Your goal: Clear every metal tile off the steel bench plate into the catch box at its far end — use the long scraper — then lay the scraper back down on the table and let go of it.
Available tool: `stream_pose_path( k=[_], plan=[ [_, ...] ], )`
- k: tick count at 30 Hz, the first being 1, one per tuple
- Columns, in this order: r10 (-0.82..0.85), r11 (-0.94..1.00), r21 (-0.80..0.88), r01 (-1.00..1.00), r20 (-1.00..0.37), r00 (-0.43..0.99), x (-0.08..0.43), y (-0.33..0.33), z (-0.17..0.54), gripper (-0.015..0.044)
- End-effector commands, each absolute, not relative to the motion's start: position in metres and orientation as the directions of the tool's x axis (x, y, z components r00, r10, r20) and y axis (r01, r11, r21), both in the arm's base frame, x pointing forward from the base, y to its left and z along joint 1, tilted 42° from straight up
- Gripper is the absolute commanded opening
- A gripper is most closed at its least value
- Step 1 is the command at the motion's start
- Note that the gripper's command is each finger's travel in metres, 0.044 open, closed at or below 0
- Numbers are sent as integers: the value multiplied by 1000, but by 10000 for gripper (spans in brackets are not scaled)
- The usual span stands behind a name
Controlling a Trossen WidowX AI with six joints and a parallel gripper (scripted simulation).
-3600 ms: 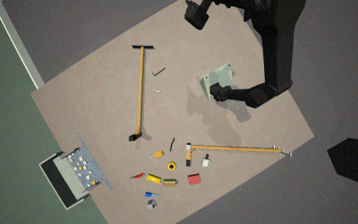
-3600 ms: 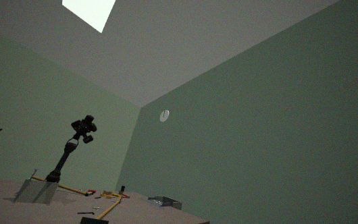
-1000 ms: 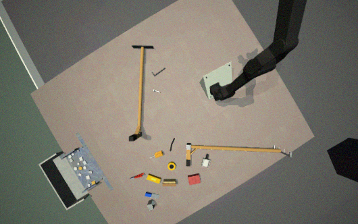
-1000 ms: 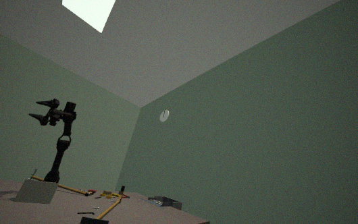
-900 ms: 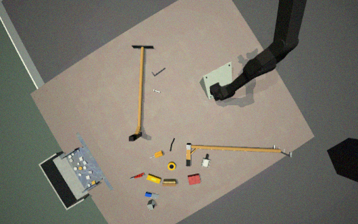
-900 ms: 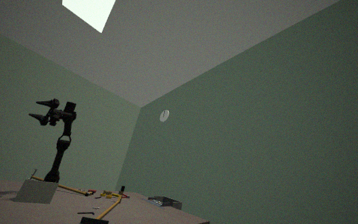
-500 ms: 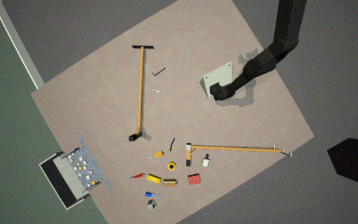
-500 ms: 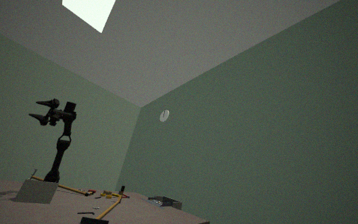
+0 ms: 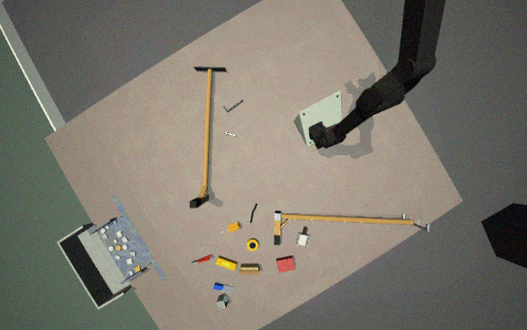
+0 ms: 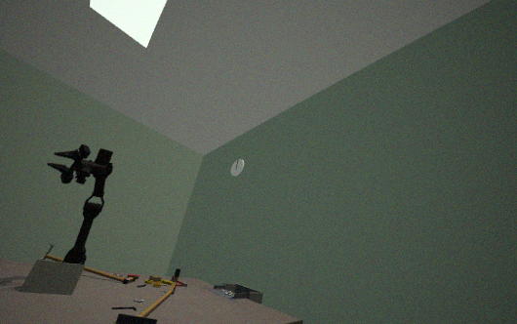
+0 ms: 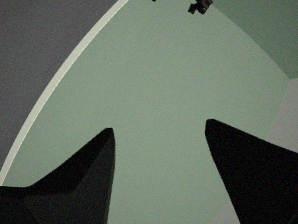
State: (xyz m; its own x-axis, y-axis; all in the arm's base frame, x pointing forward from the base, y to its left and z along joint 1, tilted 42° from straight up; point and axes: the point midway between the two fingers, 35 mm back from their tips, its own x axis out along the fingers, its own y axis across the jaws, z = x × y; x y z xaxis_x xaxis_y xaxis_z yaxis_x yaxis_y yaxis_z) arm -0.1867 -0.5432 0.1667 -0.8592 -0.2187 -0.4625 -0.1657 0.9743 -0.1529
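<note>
Tool (image 9: 318,134) (image 10: 51,159) (image 11: 160,131) is hovering above bench (image 9: 149,149) (image 10: 98,304), released, fingers apart.
Small tiles (image 9: 118,247) are sitting on bluish plate (image 9: 140,238) beside catch box (image 9: 79,277) (image 10: 253,295).

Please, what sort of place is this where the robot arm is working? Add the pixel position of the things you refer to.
It looks like a workshop-style room, perhaps a robot test area: small hand tools, such as an orange-handled screwdriver (image 9: 233,228), lie on a table (image 9: 149,124) (image 10: 98,304), and a round clock (image 10: 237,167) hangs on a green wall (image 10: 366,185).
</note>
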Motion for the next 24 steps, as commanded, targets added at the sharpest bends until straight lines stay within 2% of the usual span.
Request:
stream_pose_path(
  k=[1,7,24],
  plan=[
    [-244,968,-174,-180,-500,-831,-170,-547,156,151],
    [-274,960,-207,-189,-554,-786,-148,-551,141,0],
    [-316,947,-275,-167,-700,-641,-82,-552,101,0]
  ],
)
